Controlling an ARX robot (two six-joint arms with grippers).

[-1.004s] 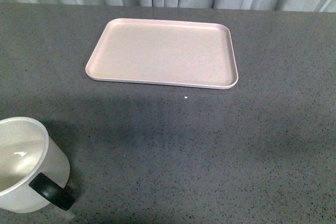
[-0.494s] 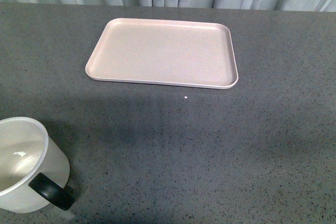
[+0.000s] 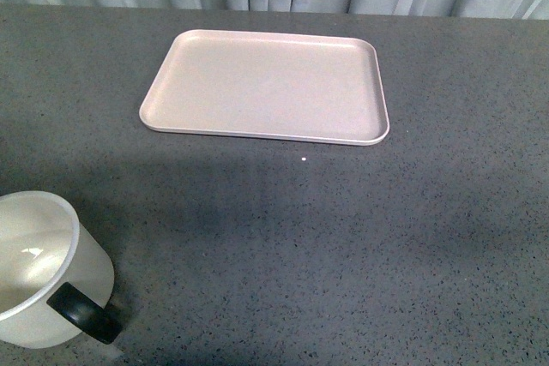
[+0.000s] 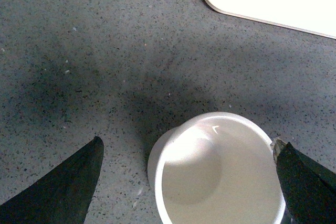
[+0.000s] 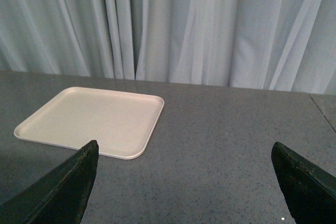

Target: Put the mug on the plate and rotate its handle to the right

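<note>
The mug (image 3: 43, 272) stands on the bench (image 3: 343, 237) at seven o'clock from the plate (image 3: 266, 83), its handle (image 3: 83, 313) at five. The left tool (image 4: 186, 143) gapes wide over it; the right tool (image 5: 184, 148) gapes empty.

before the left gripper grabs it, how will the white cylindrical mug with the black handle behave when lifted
The white cylindrical mug looks rigid and empty, so probably light. Its glossy inner wall suggests a slippery grip. The black loop handle may weight one side.
</note>
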